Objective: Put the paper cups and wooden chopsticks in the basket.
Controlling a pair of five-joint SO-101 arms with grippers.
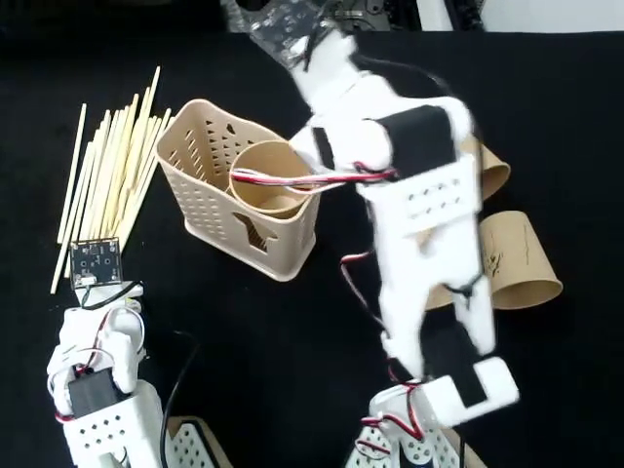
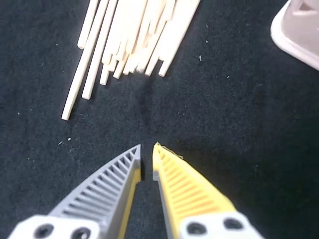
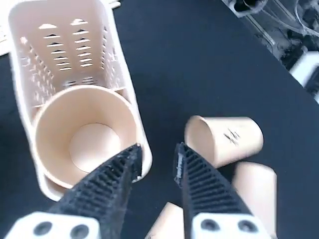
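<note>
Right gripper [image 3: 157, 150] hangs over the near rim of the basket [image 3: 30, 64], jaws spread, nothing between them. One paper cup [image 3: 87, 144] stands upright inside the basket. Loose cups [image 3: 224, 139] lie on their sides on the black table [image 1: 546, 97] just beside it. Left gripper [image 2: 148, 148] is low over the table, jaws almost pressed together and empty, near the ends of the chopsticks [image 2: 134, 40].

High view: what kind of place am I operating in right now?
Likely a lab or hobby workbench: a black-covered table, small white arms with exposed wiring, and electronics clutter at its far edge.
</note>
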